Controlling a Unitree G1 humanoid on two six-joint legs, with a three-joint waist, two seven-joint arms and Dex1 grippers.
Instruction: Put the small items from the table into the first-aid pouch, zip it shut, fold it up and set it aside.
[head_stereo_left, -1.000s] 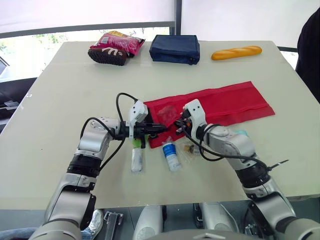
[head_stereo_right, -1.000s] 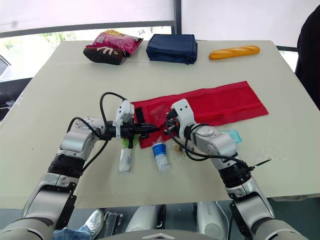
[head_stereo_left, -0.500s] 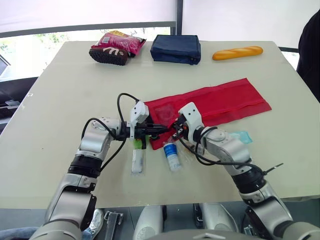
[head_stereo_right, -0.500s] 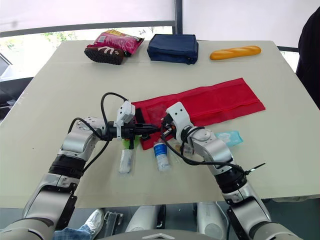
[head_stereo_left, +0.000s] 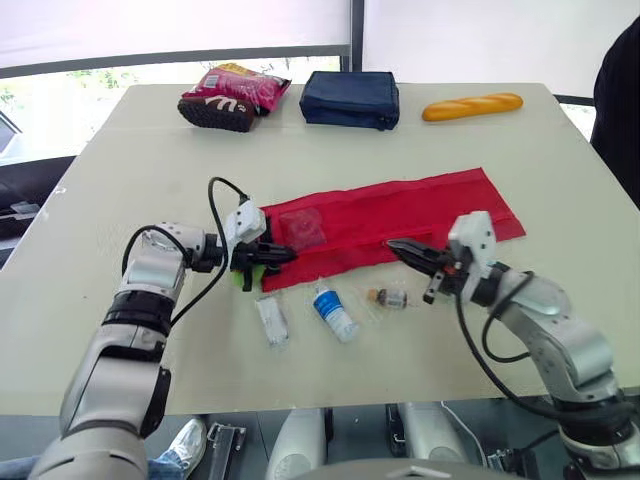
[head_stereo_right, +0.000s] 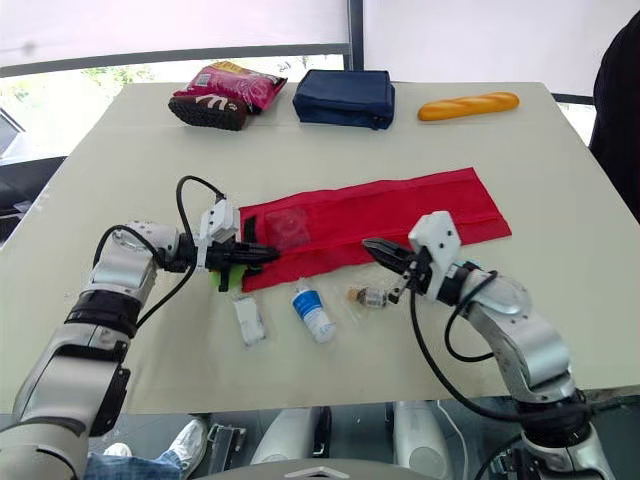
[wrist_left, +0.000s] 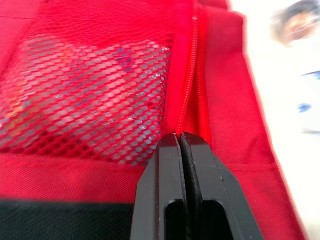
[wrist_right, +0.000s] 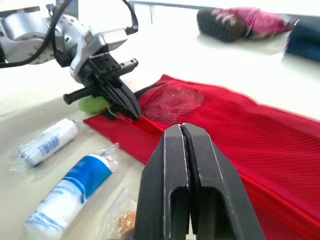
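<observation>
The red first-aid pouch lies unfolded on the worktop, a packet dim behind its mesh (contents unreadable). The left claw pinches its zip corner, half hiding something green. The right claw, pressed together, hovers above a small vial.

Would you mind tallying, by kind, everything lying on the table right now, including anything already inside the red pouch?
Wrapped rolls: 2 (white roll, blue-and-white roll)
Small wrapped vial: 1
Green item, partly hidden: 1
Clear packet in the mesh pocket: 1
Pouches: 2 (red pouch, navy pouch)
Snack bag: 1
Bread loaf: 1
Shoe: 1
Total: 10
</observation>
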